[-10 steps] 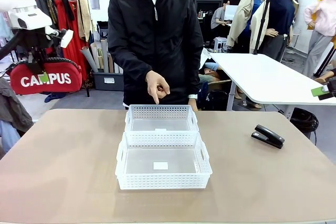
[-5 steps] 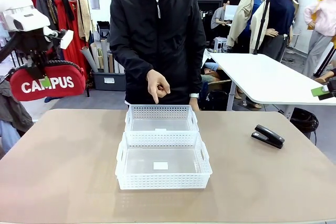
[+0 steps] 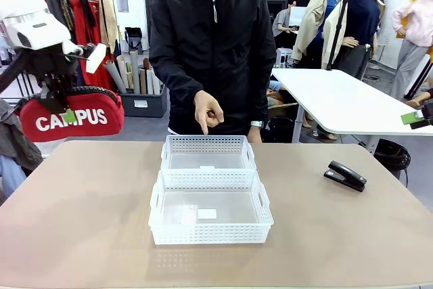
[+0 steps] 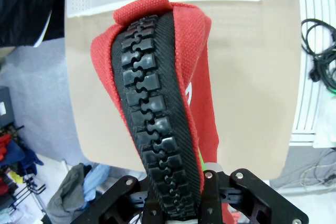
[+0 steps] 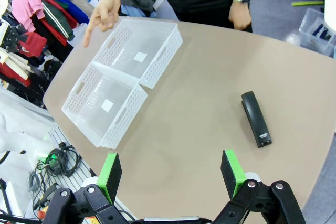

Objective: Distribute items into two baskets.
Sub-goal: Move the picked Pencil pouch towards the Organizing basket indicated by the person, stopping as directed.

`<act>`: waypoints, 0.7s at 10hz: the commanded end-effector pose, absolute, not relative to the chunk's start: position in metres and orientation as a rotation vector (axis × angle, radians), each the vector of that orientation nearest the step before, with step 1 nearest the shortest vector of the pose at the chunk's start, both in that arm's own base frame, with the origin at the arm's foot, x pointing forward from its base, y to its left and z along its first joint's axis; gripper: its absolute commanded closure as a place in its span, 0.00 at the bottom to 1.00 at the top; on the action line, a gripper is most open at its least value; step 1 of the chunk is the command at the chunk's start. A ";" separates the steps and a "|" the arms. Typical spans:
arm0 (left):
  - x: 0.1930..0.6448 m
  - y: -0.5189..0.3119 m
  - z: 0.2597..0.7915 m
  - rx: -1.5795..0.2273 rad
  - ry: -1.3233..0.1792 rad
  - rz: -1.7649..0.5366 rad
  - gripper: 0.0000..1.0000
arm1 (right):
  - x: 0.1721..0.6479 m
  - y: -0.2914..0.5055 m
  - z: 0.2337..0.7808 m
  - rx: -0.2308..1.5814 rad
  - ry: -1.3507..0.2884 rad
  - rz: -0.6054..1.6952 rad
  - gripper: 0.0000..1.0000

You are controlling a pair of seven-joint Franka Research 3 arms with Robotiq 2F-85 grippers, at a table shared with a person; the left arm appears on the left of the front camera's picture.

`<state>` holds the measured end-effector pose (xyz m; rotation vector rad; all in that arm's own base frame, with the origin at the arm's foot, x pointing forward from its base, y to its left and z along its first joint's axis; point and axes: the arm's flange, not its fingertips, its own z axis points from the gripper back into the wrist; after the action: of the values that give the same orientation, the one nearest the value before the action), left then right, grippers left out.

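The left gripper (image 3: 64, 109), clamped on the red CAMPUS pouch (image 3: 95, 116), holds it long axis level, high at left, the far basket (image 3: 206, 144) lying down-right beneath the person's pointing hand (image 3: 208, 113); the right gripper (image 5: 170, 174) is spread.

Garment workshop: clothes rack (image 3: 84, 8), worktable (image 3: 338, 99).

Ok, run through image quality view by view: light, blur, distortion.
Front view: even light, soft shadow under the near basket, a pale glint on its floor. Left wrist view: pouch looms close yet sharp. Right wrist view: wide lens seems to bow the table edge; stapler crisp.
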<state>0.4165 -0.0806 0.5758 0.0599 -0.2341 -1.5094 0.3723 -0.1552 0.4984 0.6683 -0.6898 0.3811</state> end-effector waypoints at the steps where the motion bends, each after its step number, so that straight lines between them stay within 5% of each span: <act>1: 0.410 -0.086 0.563 0.070 -0.253 -1.517 1.00 | 0.373 -0.155 0.499 0.678 -0.708 0.390 0.00; 7: 0.409 -0.121 0.534 0.015 -0.250 -1.659 1.00 | 0.373 -0.155 0.499 0.678 -0.708 0.390 0.00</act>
<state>0.4070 -0.1214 0.5396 0.0385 -0.2276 -1.6223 0.3723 -0.1552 0.4984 0.6683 -0.6898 0.3811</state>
